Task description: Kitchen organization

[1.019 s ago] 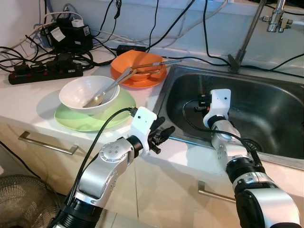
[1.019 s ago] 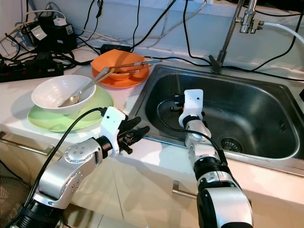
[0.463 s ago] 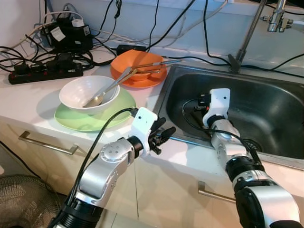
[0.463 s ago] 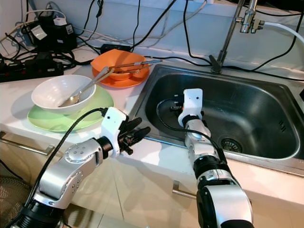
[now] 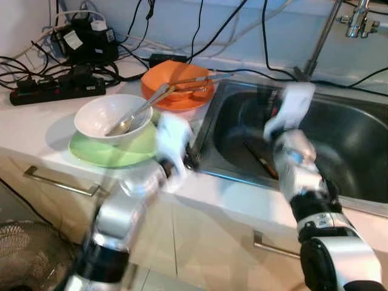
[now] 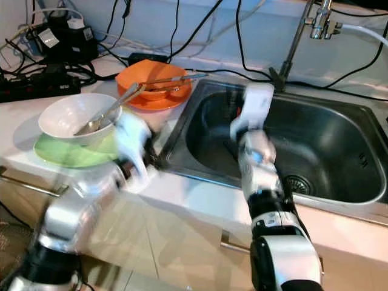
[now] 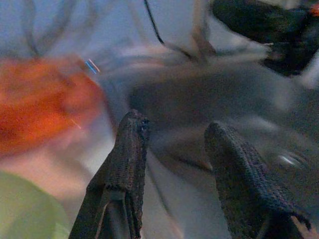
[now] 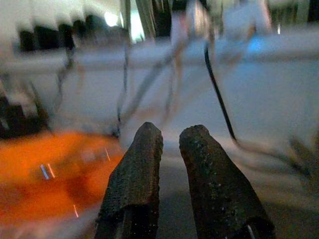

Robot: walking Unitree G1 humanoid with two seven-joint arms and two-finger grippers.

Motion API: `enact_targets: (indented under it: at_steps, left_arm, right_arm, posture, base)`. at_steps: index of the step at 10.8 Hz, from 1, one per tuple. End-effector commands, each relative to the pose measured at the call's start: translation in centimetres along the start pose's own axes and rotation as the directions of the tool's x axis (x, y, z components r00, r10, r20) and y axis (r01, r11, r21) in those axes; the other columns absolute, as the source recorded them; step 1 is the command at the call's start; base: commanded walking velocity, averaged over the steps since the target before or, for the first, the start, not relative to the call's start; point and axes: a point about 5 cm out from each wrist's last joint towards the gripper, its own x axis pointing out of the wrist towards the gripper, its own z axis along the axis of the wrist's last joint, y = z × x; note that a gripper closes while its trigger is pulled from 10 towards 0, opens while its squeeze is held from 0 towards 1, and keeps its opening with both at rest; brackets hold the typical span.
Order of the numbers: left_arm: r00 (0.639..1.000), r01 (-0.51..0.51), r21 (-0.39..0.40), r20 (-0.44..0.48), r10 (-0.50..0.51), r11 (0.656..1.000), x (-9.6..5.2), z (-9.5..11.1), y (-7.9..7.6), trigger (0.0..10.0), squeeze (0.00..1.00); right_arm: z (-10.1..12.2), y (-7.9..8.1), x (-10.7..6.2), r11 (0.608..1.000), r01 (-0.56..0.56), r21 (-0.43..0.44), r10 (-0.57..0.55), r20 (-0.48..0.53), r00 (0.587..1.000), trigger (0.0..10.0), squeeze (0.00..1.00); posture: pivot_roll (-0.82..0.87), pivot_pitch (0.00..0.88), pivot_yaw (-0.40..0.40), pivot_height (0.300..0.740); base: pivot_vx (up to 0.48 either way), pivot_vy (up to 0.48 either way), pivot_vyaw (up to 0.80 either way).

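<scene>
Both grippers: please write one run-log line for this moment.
left gripper: open, by sink rim | right gripper: empty, over sink

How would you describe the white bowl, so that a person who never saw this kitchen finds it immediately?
Start at the steel sink and look to the white counter on its left. Two dish stacks stand there; the white bowl sits on the green plate, nearer the counter's front edge than the orange dish. It is the only white dish, and a metal spoon rests in it.

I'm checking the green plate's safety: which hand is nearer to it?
Left. The left hand hangs blurred at the green plate's edge; the right hand is above the sink.
</scene>
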Motion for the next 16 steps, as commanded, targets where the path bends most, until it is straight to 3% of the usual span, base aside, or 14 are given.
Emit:
enact_targets:
  at_steps: [1,3,4,5,6,7,9,10,12,16]
  left_arm:
    - [0.998,-0.038,0.084,0.045,0.034,0.996,0.1,1.0,0.2,10.0,0.0]
    - [0.976,-0.195,0.221,0.142,0.166,0.956,0.6,4.4,1.6,10.0,0.0]
    - [0.965,-0.264,0.377,0.113,0.238,0.888,1.1,5.1,2.8,10.0,0.0]
    - [0.961,-0.269,0.51,0.085,0.264,0.817,1.7,5.1,3.5,10.0,0.0]
    - [0.951,-0.267,0.584,0.029,0.309,0.767,2.7,4.1,4.3,10.0,0.0]
    - [0.951,-0.226,0.581,-0.044,0.308,0.782,4.0,2.8,4.6,10.0,0.0]
    - [0.947,-0.213,0.589,-0.071,0.312,0.78,5.2,2.5,4.6,10.0,0.0]
    - [0.938,-0.221,0.633,-0.07,0.339,0.742,6.4,2.8,4.9,10.0,0.0]
    - [0.93,-0.248,0.663,-0.041,0.366,0.706,7.4,3.6,5.0,10.0,0.0]
    - [0.924,-0.225,0.66,-0.088,0.371,0.717,8.0,2.9,5.3,10.0,0.0]
  right_arm:
    - [0.9,0.7,0.1,0.999,-0.039,0.018,0.038,0.051,0.998,10.0,0.0]
    - [0.5,1.8,-0.7,0.995,-0.09,0.036,0.089,0.043,0.995,10.0,0.0]
    - [-0.3,1.9,-1.4,0.995,-0.079,0.065,0.079,0.011,0.997,10.0,0.0]
    - [-0.5,2.1,-1.7,0.994,-0.086,0.075,0.086,0.001,0.996,10.0,0.0]
    - [-0.6,2.3,-1.9,0.992,-0.088,0.085,0.089,-0.01,0.996,10.0,0.0]
    - [-0.6,2.5,-2.0,0.992,-0.092,0.091,0.094,-0.012,0.996,10.0,0.0]
    - [-0.7,2.7,-2.2,0.991,-0.095,0.097,0.097,-0.021,0.995,10.0,0.0]
    - [-0.7,2.8,-2.4,0.991,-0.094,0.1,0.097,-0.027,0.995,10.0,0.0]
    - [-0.7,2.6,-2.6,0.991,-0.087,0.099,0.091,-0.032,0.995,10.0,0.0]
    - [-0.7,2.5,-2.7,0.992,-0.083,0.094,0.088,-0.046,0.995,10.0,0.0]
  posture:
    - [0.2,0.004,-0.008,0.717]
    - [0.19,0.0,-0.007,0.717]
    - [0.2,0.0,-0.008,0.717]
    - [0.21,0.0,-0.007,0.717]
    - [0.2,0.0,-0.003,0.717]
    - [0.19,0.0,-0.001,0.717]
    - [0.19,0.0,0.002,0.717]
    - [0.18,0.0,0.004,0.717]
    - [0.17,0.0,0.004,0.717]
    - [0.17,0.0,-0.001,0.717]
  base:
    - [0.0,0.0,0.0]
    - [0.0,0.0,0.0]
    - [0.0,0.0,0.0]
    - [0.0,0.0,0.0]
    - [0.0,0.0,0.0]
    - [0.0,0.0,0.0]
    - [0.0,0.0,0.0]
    - [0.0,0.0,0.0]
    - [0.0,0.0,0.0]
    - [0.0,0.0,0.0]
